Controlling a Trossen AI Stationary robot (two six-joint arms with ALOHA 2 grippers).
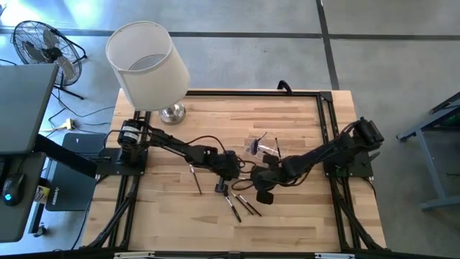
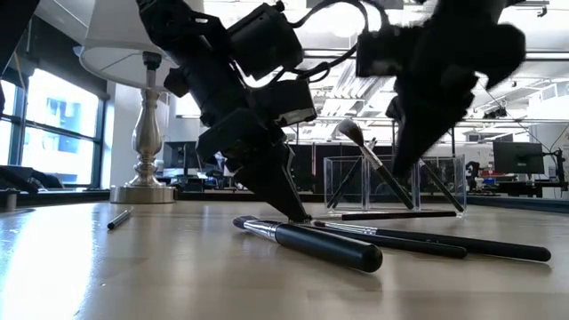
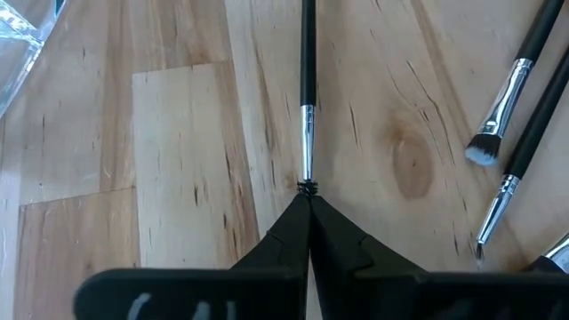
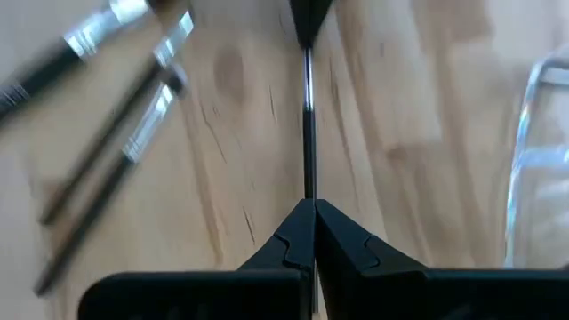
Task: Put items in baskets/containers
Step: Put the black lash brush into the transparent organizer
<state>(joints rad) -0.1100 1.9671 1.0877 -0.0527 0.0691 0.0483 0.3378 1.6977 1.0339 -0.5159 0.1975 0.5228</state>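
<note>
Wooden desk (image 1: 302, 216) carries loose brushes (image 1: 243, 206) near its middle, and the clear box (image 2: 391, 182) stands just behind them. Left pincer (image 3: 308, 188) is shut at one end of a thin brush lying flat, and right pincer (image 4: 308, 203) is shut and empty above it.

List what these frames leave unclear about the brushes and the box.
- Brush count in the clear box: a blurred arm blocks the low view; too small in the high view.
- Loose brushes: blurred in the right wrist view.
- Clear box's full outline: cut off by the edge in both wrist views.
</note>
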